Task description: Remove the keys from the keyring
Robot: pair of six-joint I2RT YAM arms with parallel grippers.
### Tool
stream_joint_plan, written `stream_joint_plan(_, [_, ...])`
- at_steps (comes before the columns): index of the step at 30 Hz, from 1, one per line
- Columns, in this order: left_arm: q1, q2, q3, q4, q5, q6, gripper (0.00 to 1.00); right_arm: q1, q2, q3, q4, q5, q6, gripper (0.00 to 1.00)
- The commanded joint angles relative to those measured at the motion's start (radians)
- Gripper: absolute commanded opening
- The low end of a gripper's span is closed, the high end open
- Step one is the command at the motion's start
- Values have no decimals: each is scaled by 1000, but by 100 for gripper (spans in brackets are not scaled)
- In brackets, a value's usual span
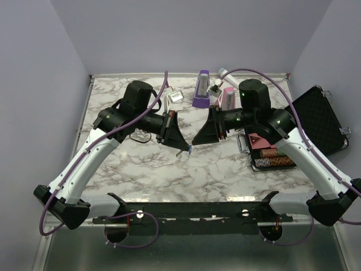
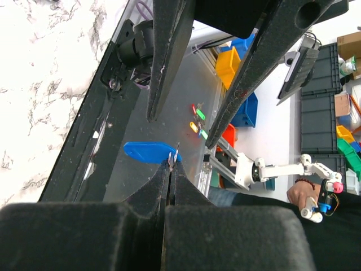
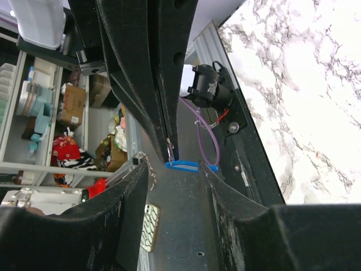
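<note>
Since the left gripper was clenched on the pale metal bit of the keys, the blue head stuck out toward 9 o'clock in its wrist view. Its long axis ran 9-to-3 across the gap of the right gripper, whose jaws stood apart around it, contact unclear. Both tips met mid-air over the marble table; the purple metronome sat at 12 o'clock, well apart.

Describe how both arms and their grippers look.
The left arm and right arm have white curved lower links, black joints and bases, and small green lights. A purple cable loops along each. The left gripper and right gripper are matte black, flat wedges tapering to narrow tips.
</note>
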Motion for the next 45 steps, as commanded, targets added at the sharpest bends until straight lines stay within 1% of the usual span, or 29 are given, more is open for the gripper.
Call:
stream_joint_plan(1, [-4,-15,-7,27,33,11,0,-5,5,-10,38,-54,26,47])
stream_joint_plan(8, [-10,-9,-7,32,31,12,0,-5,25,-1,53,-63,31,42])
stream_joint_plan(13, [-12,-7,-7,33,33,14,0,-5,39,5,51,-68,29,41])
stream_joint_plan(18, [-12,-2,-6,33,33,15,0,-7,57,17,57,-80,29,35])
stream_joint_plan(22, [-12,1,-6,32,21,20,0,-7,67,22,53,-92,31,27])
stream_joint_plan(29, [-13,11,19,36,-24,17,0,-5,59,19,45,-91,32,1])
stream_joint_plan(33, [-13,13,33,56,-48,-3,0,-5,48,5,74,-74,54,1])
stream_joint_plan(38, [-12,8,53,90,-82,-40,0,-5,16,-42,171,-31,123,1])
stream_joint_plan(45, [-12,-2,69,179,-136,-130,0,-5,-16,-93,294,21,196,1])
